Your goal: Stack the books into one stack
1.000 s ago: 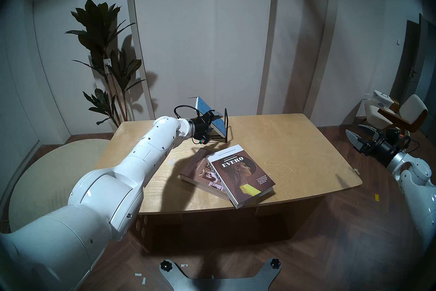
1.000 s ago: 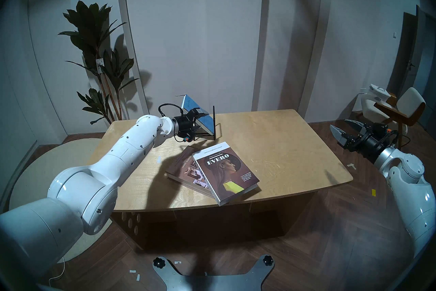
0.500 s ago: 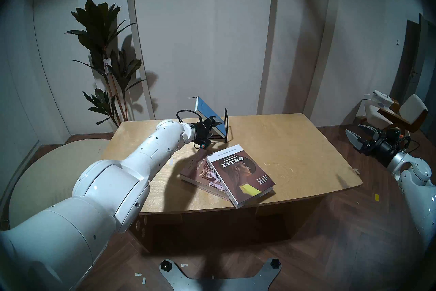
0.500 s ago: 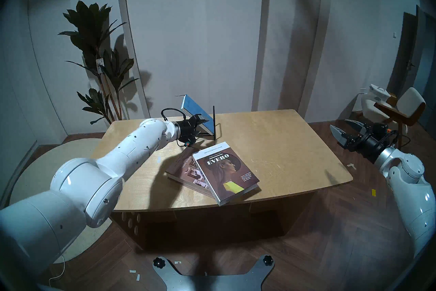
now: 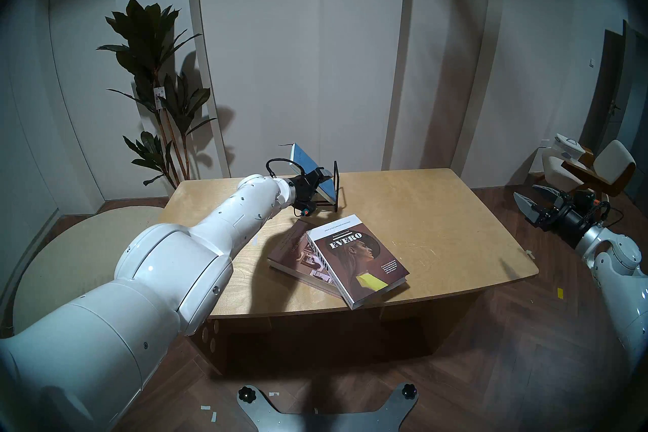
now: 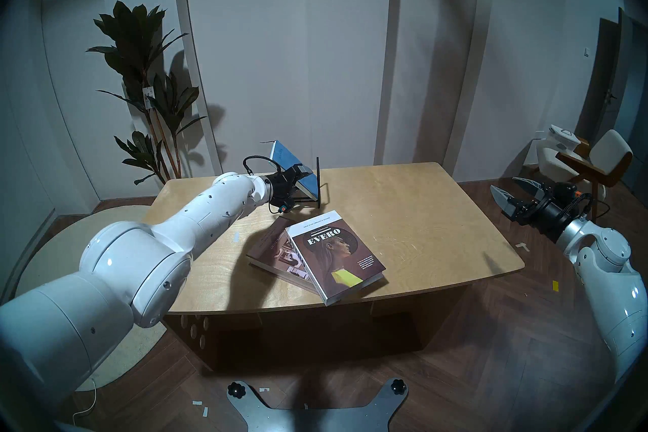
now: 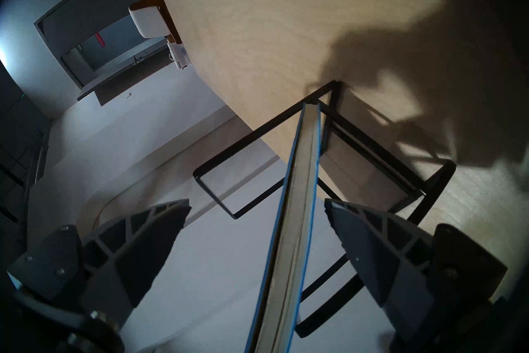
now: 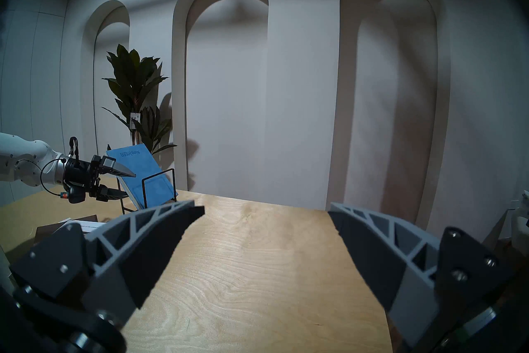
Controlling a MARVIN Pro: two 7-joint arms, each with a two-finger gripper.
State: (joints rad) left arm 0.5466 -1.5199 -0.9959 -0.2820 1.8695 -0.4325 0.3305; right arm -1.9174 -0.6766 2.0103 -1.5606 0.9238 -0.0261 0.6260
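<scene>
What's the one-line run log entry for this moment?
left gripper: open, straddling blue book leaning in black rack | right gripper: open, idle | EVERO book on mauve-brown book

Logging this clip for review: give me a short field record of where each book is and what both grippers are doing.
blue book: leaning tilted in the black wire rack
EVERO book: lying askew on the mauve-brown book
table: holds rack and both flat books
left gripper: open, one finger on each side of the blue book's edge, not closed on it
right gripper: open, empty, off the table's right side
stack: two of three books
</scene>
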